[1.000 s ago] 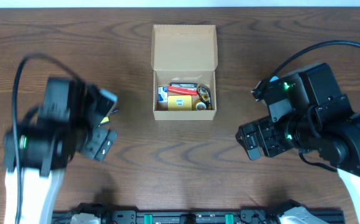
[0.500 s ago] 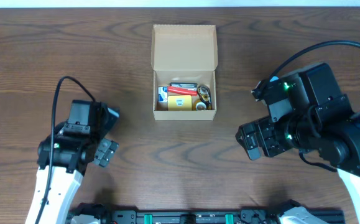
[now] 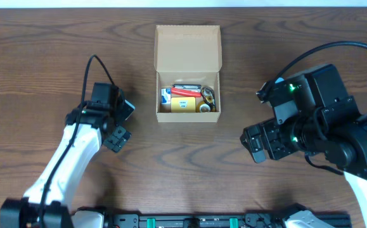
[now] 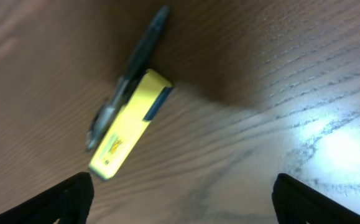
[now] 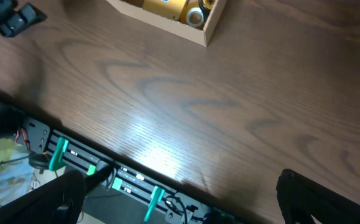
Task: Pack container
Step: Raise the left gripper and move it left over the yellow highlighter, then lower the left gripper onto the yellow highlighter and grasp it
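The container (image 3: 187,116), a tan cardboard box, stands at the table's middle back with its flap lid (image 3: 187,47) open and red, yellow and blue items inside. My left gripper (image 3: 122,122) hovers left of the box, open and empty. In the left wrist view a yellow marker (image 4: 129,124) and a dark pen (image 4: 137,55) lie side by side on the wood ahead of the left gripper (image 4: 183,202); the arm hides them from overhead. My right gripper (image 3: 254,143) is open right of the box. In the right wrist view the box's corner (image 5: 212,28) shows at the top.
The brown wooden table (image 3: 189,164) runs to a front edge lined by a black rail with green clips (image 5: 105,171). The right arm's bulky body (image 3: 322,120) fills the right side. The left arm (image 3: 69,164) slants up from the lower left.
My left arm has come down and moved slightly right, still left of the box. Its jaws stay open. The right arm has not moved.
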Controlling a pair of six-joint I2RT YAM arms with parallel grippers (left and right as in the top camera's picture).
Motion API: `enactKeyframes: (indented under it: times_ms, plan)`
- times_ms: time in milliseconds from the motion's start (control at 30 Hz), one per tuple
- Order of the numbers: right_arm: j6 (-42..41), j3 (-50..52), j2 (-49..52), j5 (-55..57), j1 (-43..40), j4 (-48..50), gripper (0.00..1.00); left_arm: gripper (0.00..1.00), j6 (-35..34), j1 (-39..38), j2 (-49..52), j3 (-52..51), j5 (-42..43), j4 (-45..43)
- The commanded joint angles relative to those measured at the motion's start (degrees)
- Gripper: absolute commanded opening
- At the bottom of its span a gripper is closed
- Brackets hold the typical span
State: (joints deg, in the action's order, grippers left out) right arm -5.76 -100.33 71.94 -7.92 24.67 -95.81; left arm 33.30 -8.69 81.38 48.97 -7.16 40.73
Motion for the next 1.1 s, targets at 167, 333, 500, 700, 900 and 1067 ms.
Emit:
enactKeyframes:
  times_ms: [167,333,500,700,900,1067]
  plan:
    - [0.7,-0.1,0.0,0.2,-0.3,0.0,0.99,0.88,1.7,3.4,6.3,-0.5,2.3,-2.5]
    - [0.7,-0.1,0.0,0.2,-0.3,0.0,0.99,0.87,3.3,7.2,6.5,-0.5,3.4,-4.2]
    - [0.7,-0.1,0.0,0.2,-0.3,0.0,0.99,0.87,6.3,11.6,6.5,-0.5,7.1,-4.2]
    - [0.7,-0.1,0.0,0.2,-0.3,0.0,0.99,0.86,9.1,14.8,6.5,-0.5,8.6,-4.8]
    - [0.7,-0.1,0.0,0.2,-0.3,0.0,0.99,0.86,9.2,15.9,8.6,-0.5,11.6,-5.7]
    - [0.7,-0.1,0.0,0.2,-0.3,0.0,0.99,0.85,9.1,15.8,9.9,-0.5,11.8,-6.4]
